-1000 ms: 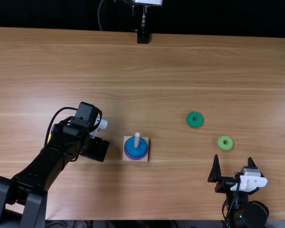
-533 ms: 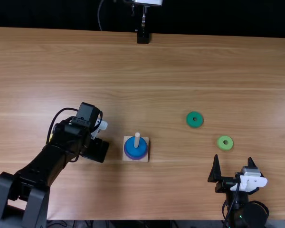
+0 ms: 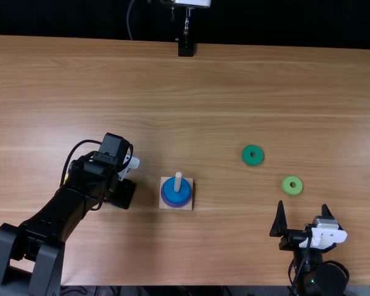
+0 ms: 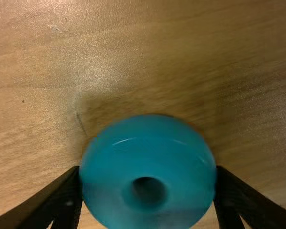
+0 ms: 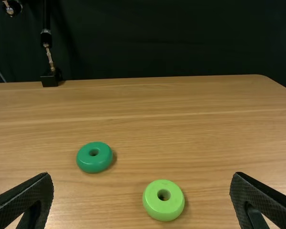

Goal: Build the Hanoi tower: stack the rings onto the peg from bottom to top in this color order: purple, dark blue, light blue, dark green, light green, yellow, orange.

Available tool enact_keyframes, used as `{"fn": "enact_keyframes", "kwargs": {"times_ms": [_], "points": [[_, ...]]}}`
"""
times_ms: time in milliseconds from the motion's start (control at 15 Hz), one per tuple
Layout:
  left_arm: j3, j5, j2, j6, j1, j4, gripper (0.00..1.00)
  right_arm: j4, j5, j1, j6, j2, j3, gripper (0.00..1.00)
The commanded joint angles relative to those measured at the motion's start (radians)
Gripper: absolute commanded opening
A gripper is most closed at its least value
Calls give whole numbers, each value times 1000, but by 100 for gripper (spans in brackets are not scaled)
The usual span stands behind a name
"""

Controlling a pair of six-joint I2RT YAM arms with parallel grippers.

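**My left gripper (image 3: pixel 119 195) has the light blue ring (image 4: pixel 109 167) pinched, left of the wooden base (image 3: pixel 164 205)**

Farthest left of the base, I can make out a yellow sliver (image 3: pixel 63 180) at the edge of my left arm (image 3: pixel 57 216); too little shows to say what it is. That arm slants away from the near edge toward the base, then folds at the wrist so the gripper points down at the table, near the base and apart from it. Its jaws close on opposite sides of the ring, whose hole faces my wrist camera. I can't tell whether the ring touches the tabletop.

On the base, the peg (image 3: pixel 177 179) stands upright through the dark blue ring (image 3: pixel 176 196), with the purple ring (image 3: pixel 188 203) directly beneath.

Right of the base and farther from me, the dark green ring (image 3: pixel 247 160) lies flat on the table. My right gripper (image 3: pixel 303 206) is well to the base's right and a little nearer me, its arm low at the near edge, pointing away across the table. Its jaws are spread wide, with nothing pinched between them. Just beyond them, also well right of the base, the light green ring (image 3: pixel 286 189) lies flat, apart from both fingers.
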Motion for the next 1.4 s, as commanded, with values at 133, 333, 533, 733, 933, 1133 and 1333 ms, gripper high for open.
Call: {"fn": "enact_keyframes", "kwargs": {"times_ms": [133, 333, 533, 733, 933, 1133, 1333], "points": [[9, -10, 3, 7, -1, 1, 0, -2, 6, -16, 2, -13, -28, 100], [93, -8, -26, 0, -6, -6, 0, -2, 6, -16, 2, -13, -28, 100], [192, -6, -115, -15, -9, -102, 0, -2, 6, -16, 2, -13, -28, 100], [362, -8, -113, -94, -55, -376, 0, -2, 6, -16, 2, -13, -28, 100], [538, -8, -106, -96, -82, -551, 0, -2, 6, -16, 2, -13, -28, 100], [658, -6, -103, -120, -127, -628, 0, -2, 6, -16, 2, -13, -28, 100], [735, -8, -72, -182, -194, -645, 0, -2, 6, -16, 2, -13, -28, 100]]}}
